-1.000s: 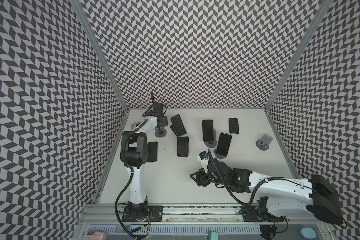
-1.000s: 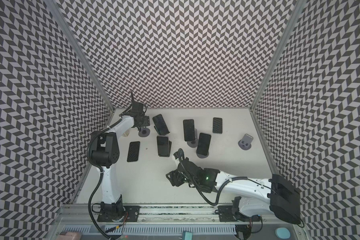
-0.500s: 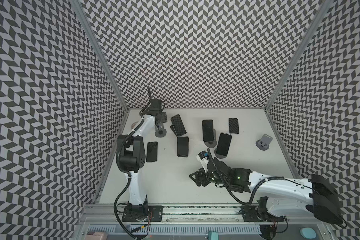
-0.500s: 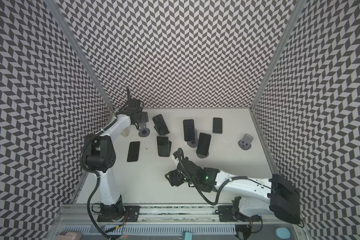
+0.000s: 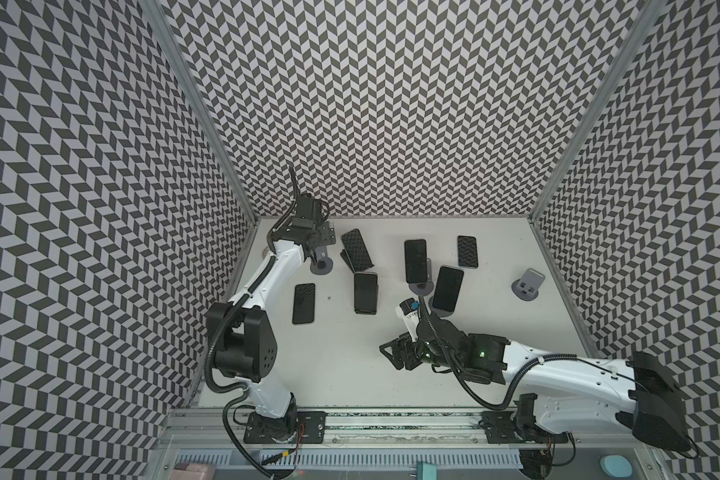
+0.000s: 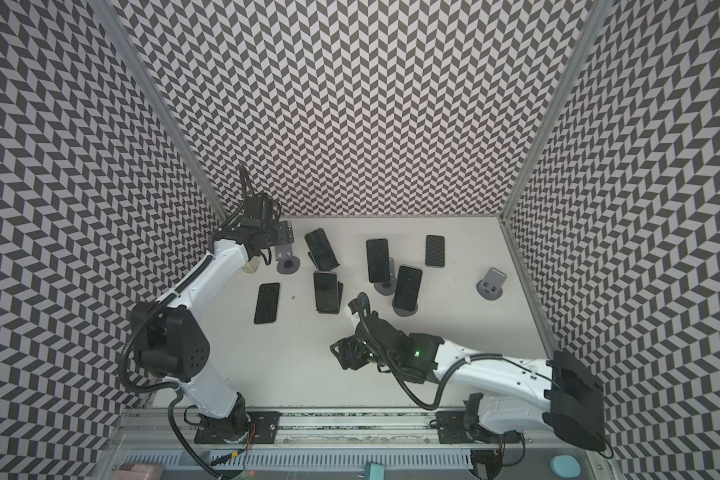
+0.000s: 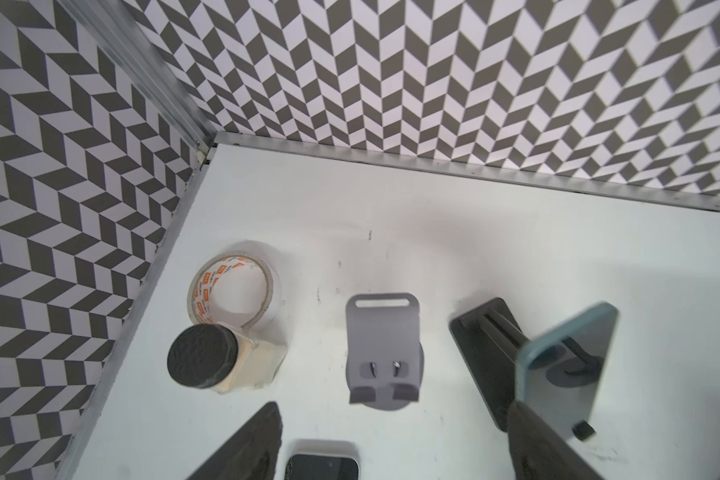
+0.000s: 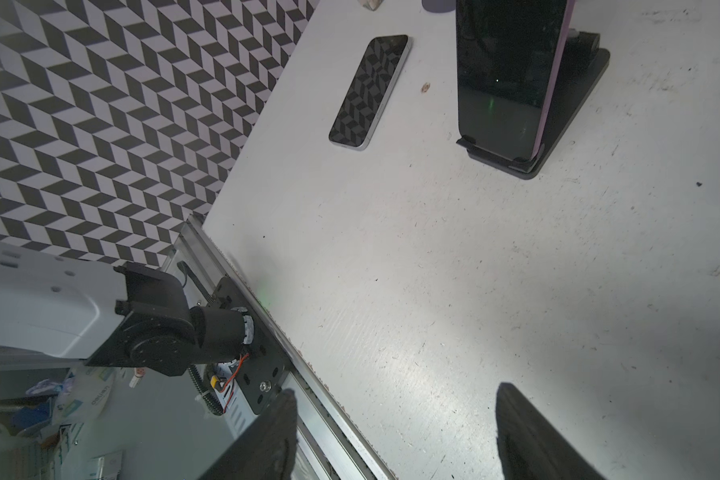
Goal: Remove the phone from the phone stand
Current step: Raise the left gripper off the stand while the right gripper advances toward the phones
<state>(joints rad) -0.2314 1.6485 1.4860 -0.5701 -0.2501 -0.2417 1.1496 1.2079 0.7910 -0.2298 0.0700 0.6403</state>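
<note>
Left pincer point(image 7: 393, 432) is out at the far left corner of the tabletop point(image 5: 350, 374), fingers point(image 7: 252, 449) spread wide, nothing in its grasp. Just beyond the fingertips sits an empty grey stand point(image 7: 383, 345), cradle bare, with a tape roll point(image 7: 233, 291) and a black-lidded jar point(image 7: 208, 361) close to its left against the wall. A phone's top edge point(image 7: 323, 463) peeks in between the fingers in the left wrist view, far narrower than the gap and touching neither finger.

Over to the right pincer point(image 8: 395, 392): it is low over the near middle of the tabletop, jaws parted, only bare surface between them, holding nothing.

The phones are all still seated. The middle phone point(image 5: 365, 293) leans on its black stand point(image 8: 566, 104), just far and slightly left of the right pincer, its lower edge caught in the stand's lip. Beyond that, a tilted phone point(image 5: 356, 252) rests on a second black stand point(image 7: 483, 353), just right of the left pincer. Two more stand up on round grey bases: the far centre phone point(image 5: 415, 260) and, just right and nearer, the right centre phone point(image 5: 447, 288), which is close to the right arm's wrist.

Lying flat on the tabletop are the left flat phone point(image 5: 303, 303) and the far flat phone point(image 5: 467, 251). Well to the right, another bare grey stand point(image 5: 528, 283) stands alone.
</note>
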